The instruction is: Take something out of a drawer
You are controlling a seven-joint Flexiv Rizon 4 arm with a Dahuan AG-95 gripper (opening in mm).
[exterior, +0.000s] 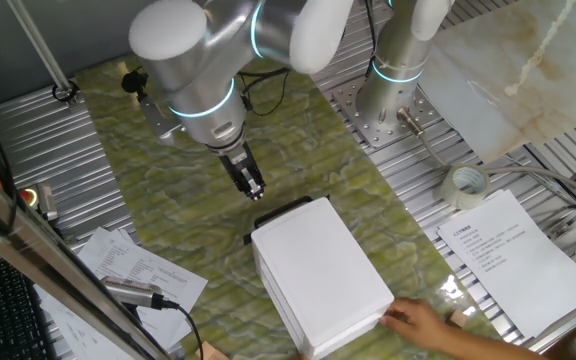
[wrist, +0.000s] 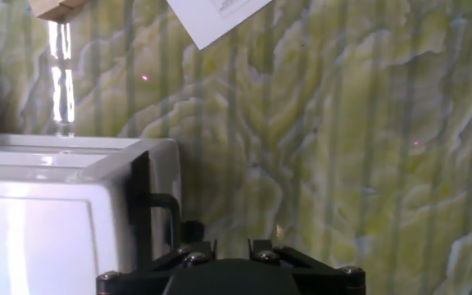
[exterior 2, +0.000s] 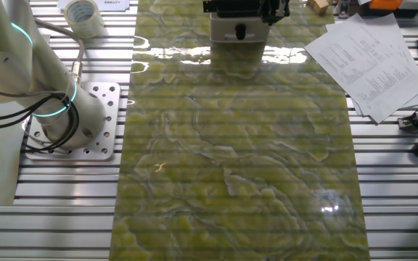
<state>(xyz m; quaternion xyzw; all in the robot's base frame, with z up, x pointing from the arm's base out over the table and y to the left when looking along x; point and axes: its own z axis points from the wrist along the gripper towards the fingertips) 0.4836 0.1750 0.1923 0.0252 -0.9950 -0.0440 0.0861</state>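
Note:
The white cabinet [exterior: 318,275] stands on the green mat. Its drawer with the black bar handle [exterior: 280,215] is pushed in, so nothing inside it shows. In the hand view the handle [wrist: 158,215] sits low on the left, on the cabinet's white front [wrist: 47,238]. My gripper [exterior: 252,188] hangs just above and behind the handle without touching it. Its fingers look closed together and empty. In the other fixed view the cabinet [exterior 2: 227,32] is at the top edge, with the dark gripper over it. No block from the drawer is in view.
A person's hand [exterior: 423,320] holds the cabinet's rear corner. A tan wooden block [wrist: 54,8] lies on the table beyond the cabinet, near printed sheets [exterior: 513,255]. A tape roll [exterior: 465,185] lies to the right. The arm's base [exterior 2: 64,116] stands beside the mat.

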